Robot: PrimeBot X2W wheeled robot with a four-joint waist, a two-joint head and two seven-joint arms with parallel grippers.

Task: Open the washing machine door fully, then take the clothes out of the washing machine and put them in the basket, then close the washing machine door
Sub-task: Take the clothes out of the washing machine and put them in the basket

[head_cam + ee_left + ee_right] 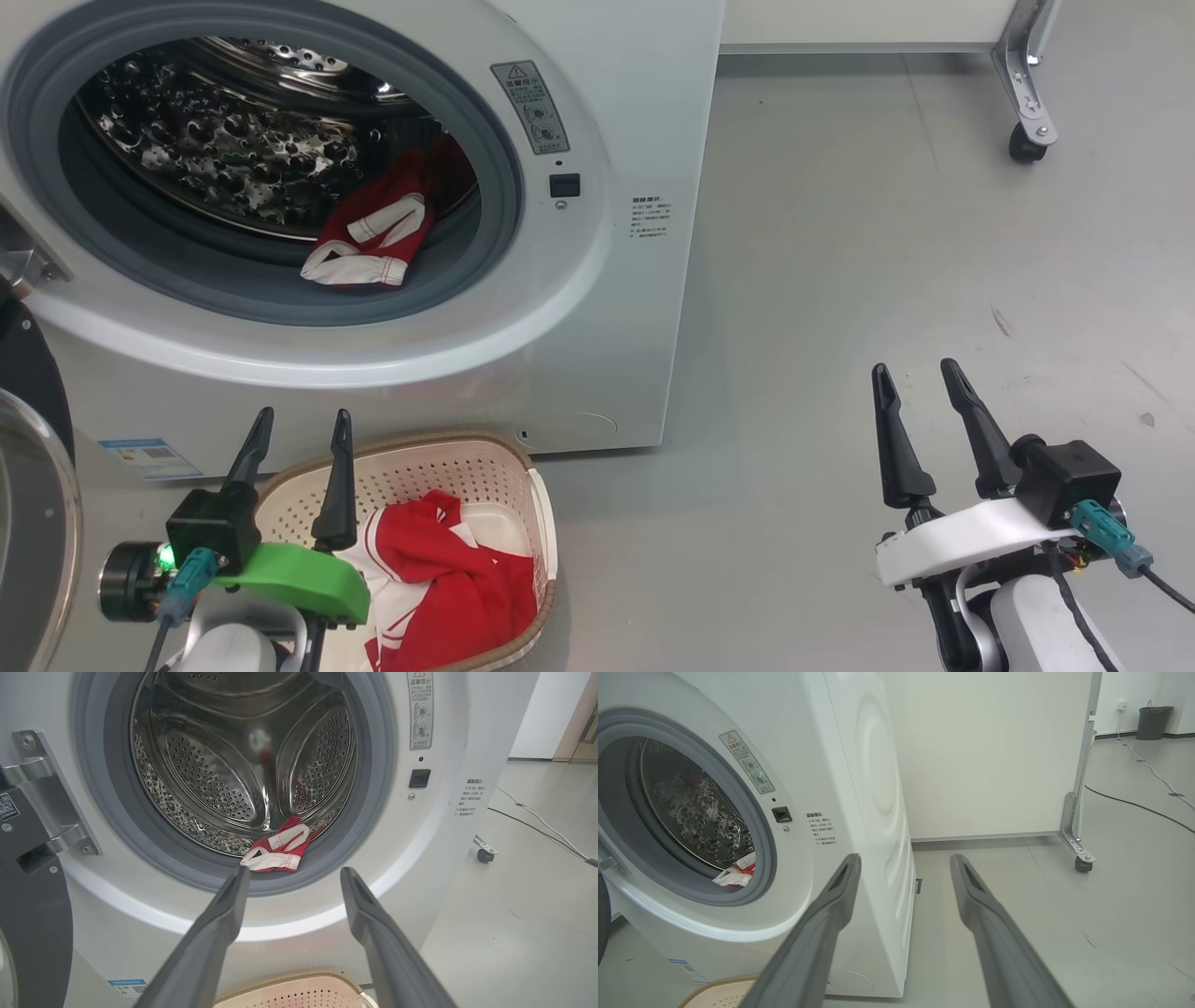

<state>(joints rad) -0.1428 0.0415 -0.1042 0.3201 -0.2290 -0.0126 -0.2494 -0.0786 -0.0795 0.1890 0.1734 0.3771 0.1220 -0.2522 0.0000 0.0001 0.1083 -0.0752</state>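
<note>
Well, the washing machine door (pixel 33 383) stands swung wide at the far left, its black rim and glass bowl well clear of the drum mouth, so I would call the first part of the job done. The washing machine (pixel 597 308) shows its steel drum (pixel 215 140) bare but for one red and white garment (pixel 369 238). It lies crumpled low at the front right of the drum, its front end out over the grey gasket (pixel 93 812). A second red garment (pixel 448 569) with white stripes lies bunched in the basket (pixel 429 478), which sits on the floor (pixel 840 233) close against the foot of the machine, below the drum mouth.

The left gripper (pixel 304 413) hovers over the near left edge of the basket with its two fingers spread apart and nothing between them. They point up toward the machine front, and in the left wrist view they line up roughly with the garment in the drum. The right gripper (pixel 914 366) hangs over bare floor to the right of the machine, well apart from everything, its fingers likewise spread and empty.

By my reckoning the task is about half through. The door is open and one piece is in the basket. What is left is to reach in for the remaining piece, drop it beside the other, and then swing the door shut. I see no other cloth in the drum.
</note>
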